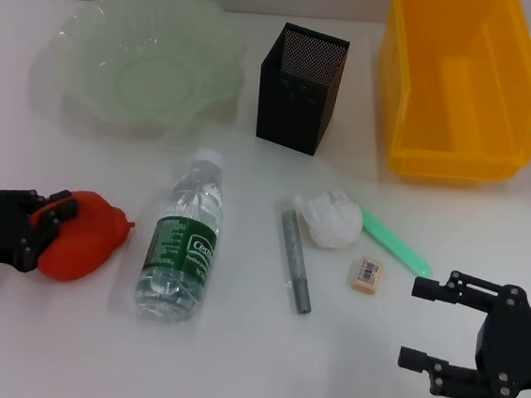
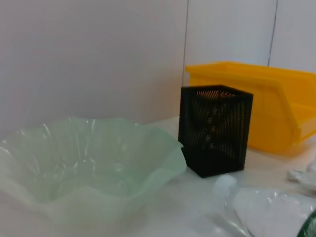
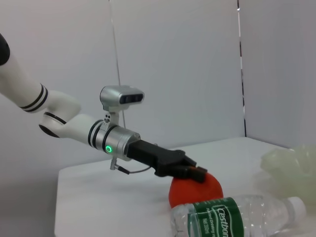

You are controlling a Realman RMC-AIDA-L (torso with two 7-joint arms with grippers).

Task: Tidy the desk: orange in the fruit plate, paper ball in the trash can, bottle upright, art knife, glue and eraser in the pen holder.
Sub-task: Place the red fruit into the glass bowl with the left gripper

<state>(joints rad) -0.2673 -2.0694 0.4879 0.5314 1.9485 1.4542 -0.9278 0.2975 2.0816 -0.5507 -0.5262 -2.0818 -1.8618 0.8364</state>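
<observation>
Orange: lower left of the head view, resting on the counter. Soft, rounded, likely prone to rolling; best taken across its widest girth. Left tool closed about it. Right tool lower right, spread wide, empty.

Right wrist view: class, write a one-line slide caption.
Left tool grips the red-orange lumpy orange on the white table, beside the lying clear plastic bottle.
</observation>
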